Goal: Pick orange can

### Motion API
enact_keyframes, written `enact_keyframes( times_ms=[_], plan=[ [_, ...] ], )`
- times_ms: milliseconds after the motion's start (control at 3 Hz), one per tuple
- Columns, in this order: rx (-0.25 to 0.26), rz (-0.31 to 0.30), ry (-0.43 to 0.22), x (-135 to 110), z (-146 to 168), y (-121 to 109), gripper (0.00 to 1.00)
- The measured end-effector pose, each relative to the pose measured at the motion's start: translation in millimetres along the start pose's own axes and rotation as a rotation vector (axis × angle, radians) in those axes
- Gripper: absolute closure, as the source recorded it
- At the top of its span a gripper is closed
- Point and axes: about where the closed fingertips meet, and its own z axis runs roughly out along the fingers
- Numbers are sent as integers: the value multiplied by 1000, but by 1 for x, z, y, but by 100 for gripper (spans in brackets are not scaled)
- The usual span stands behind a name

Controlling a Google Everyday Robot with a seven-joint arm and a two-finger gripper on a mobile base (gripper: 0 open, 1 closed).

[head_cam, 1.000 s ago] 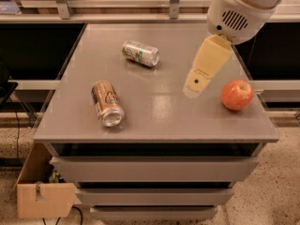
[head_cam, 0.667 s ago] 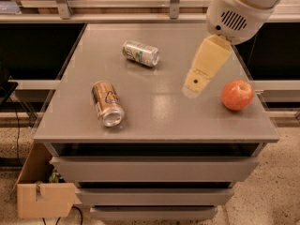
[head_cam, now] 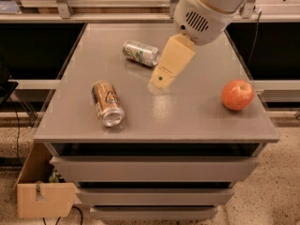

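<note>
The orange can (head_cam: 107, 102) lies on its side at the front left of the grey table top (head_cam: 187, 116), its silver end toward the front edge and a dark logo on its side. My gripper (head_cam: 161, 81) hangs from the white arm above the middle of the table, to the right of the orange can and apart from it. It holds nothing that I can see.
A silver-white can with green markings (head_cam: 140, 53) lies on its side behind and left of the gripper. A red-orange apple (head_cam: 237, 94) sits near the table's right edge. A cardboard box (head_cam: 44, 198) stands on the floor at the lower left.
The arm and gripper have moved left, from near the apple toward the middle of the table. The cans and the apple lie as before.
</note>
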Motion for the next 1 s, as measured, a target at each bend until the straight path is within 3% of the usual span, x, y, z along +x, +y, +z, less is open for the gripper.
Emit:
enact_keyframes(
  times_ms=[667,1000],
  plan=[
    [-74,32,-23,-56,48,32,0],
    [-90,82,-38,-70,74,45,0]
  ],
)
